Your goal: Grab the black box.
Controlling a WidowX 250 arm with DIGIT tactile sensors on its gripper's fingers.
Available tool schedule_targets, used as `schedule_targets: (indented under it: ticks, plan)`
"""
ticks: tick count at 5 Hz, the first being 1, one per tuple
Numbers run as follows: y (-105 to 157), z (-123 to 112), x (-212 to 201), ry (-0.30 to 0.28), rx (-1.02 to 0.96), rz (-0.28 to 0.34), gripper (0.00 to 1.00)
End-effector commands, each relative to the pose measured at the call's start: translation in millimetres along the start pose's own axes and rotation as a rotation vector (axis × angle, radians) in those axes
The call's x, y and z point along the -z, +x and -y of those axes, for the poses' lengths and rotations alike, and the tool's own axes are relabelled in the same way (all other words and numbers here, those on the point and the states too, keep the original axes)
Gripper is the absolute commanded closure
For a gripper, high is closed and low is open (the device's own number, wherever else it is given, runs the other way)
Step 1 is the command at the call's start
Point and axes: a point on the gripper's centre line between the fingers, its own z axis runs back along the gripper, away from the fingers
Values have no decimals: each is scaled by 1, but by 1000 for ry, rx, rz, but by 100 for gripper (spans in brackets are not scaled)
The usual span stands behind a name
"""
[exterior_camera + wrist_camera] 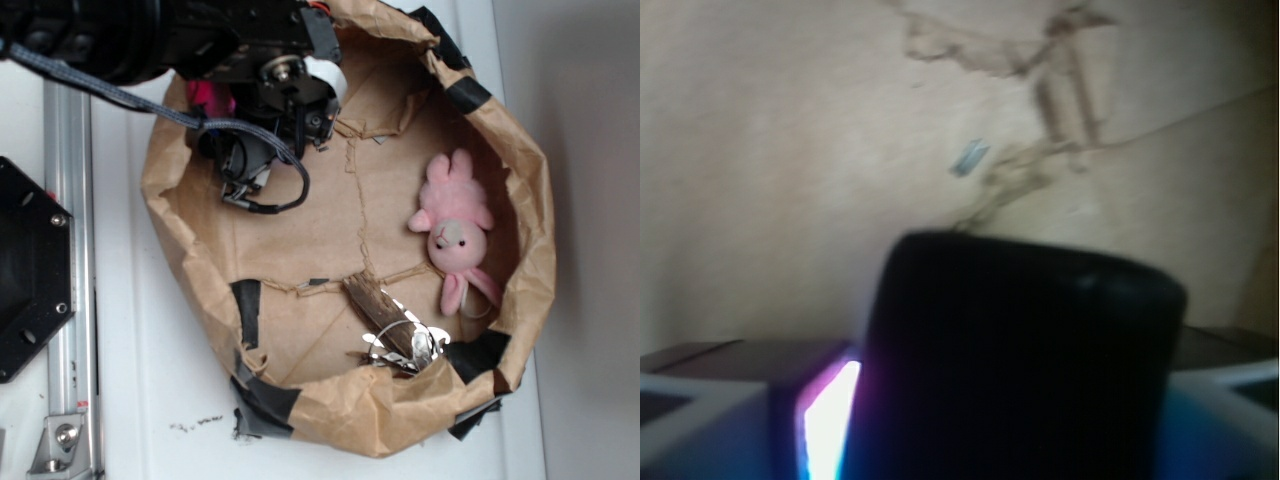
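The black box [1025, 370], dark with rounded corners, fills the lower middle of the wrist view, standing up close to the camera between my fingers [700, 420]. My gripper [970, 410] looks shut on it, with a bright sliver of light along the box's left side. From outside, the gripper [240, 180] hangs over the upper left of the brown paper basin [520, 180], and the arm hides the box there.
A pink plush bunny [455, 235] lies at the basin's right side. A brown stick [375, 315] and shiny metal bits [400, 345] lie at its front. Black tape patches [247, 310] mark the paper wall. A black hexagonal plate [30, 270] and metal rail [70, 300] stand left.
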Motion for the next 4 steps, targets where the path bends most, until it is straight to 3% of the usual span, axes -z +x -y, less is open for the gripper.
schedule_targets:
  ticks: [1, 2, 3, 4]
  plan:
    - [20, -14, -74, 29, -24, 140, 100]
    - [32, -8, -98, 34, -7, 176, 100]
    - [54, 16, -119, 60, -12, 181, 100]
    - [73, 46, -127, 42, -94, 177, 100]
